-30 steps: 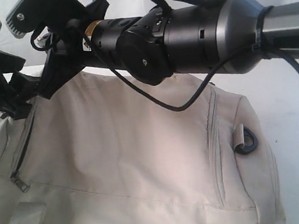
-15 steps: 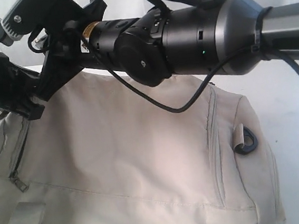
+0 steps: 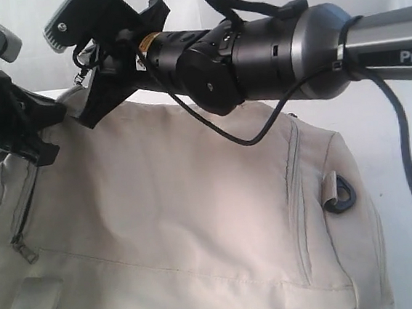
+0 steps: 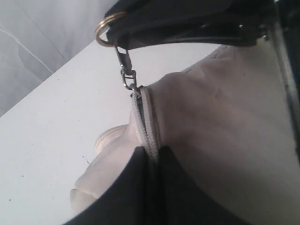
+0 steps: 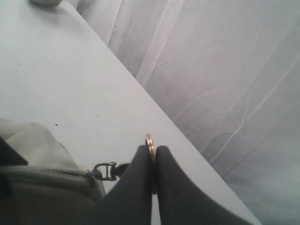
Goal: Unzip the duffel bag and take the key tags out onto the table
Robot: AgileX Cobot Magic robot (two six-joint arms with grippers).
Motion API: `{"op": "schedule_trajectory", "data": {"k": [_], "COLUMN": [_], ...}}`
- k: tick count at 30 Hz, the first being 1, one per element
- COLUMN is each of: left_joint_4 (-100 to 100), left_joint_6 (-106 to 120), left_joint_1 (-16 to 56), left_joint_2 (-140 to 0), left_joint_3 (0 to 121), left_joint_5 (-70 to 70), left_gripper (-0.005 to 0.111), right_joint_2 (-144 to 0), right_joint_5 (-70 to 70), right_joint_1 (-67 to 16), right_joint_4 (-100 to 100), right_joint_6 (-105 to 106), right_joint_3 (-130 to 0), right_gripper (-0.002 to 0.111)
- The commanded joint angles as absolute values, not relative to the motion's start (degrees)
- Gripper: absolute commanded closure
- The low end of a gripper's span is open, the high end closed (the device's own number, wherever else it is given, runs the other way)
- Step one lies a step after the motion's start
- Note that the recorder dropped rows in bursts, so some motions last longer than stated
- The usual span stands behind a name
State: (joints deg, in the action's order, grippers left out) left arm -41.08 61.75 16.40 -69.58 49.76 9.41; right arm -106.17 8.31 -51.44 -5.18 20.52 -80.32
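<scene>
The cream-beige duffel bag (image 3: pixel 198 221) fills most of the exterior view, lying on the white table (image 3: pixel 405 179). My left gripper (image 4: pixel 151 152) is shut on the bag's closed top zipper seam (image 4: pixel 143 117), pinching the fabric at the bag's far left end (image 3: pixel 33 145). My right arm reaches across the bag from the right. Its gripper (image 5: pixel 151 150) is shut on the bare metal zipper-pull ring (image 5: pixel 149 140). The ring's small clasp chain (image 4: pixel 125 70) runs taut to the zipper slider. The key tags are hidden.
A black D-ring (image 3: pixel 339 196) on a webbing loop sits at the bag's right end. A second zipper pull (image 3: pixel 24 251) hangs on the side pocket at left. Bare table (image 5: pixel 56 70) lies beyond the bag, backed by a white curtain (image 5: pixel 225 70).
The right gripper has shifted to the right along the bag's top. The left gripper stays at the bag's left end, holding the fabric.
</scene>
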Motion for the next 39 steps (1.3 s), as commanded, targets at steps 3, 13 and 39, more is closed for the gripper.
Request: {"op": "schedule_trajectory", "data": {"k": [3,13,39], "left_joint_4": [-39.73,-35.7,-27.61], "left_joint_6": [61.33,54.49,45.85], "left_joint_1": [13.73,9.25,9.25], "left_joint_2": [-64.18,-62.03,-60.62], "left_joint_3": [49.69,49.69,49.69], "left_joint_5": [14.13,22.01,22.27], "left_gripper": [0.107,0.107,0.107], "right_joint_2": [-109.28,-109.68,-106.89], "right_joint_5": [13.19,13.99,3.78], "right_joint_1": [-47.95,-44.64,-38.2], "right_joint_4": [-4.89,-4.77,-4.68], "right_joint_6": [20.77,21.2,20.15], "right_joint_3": [-80.82,-80.82,-80.82], "right_gripper": [0.108,0.108,0.108]}}
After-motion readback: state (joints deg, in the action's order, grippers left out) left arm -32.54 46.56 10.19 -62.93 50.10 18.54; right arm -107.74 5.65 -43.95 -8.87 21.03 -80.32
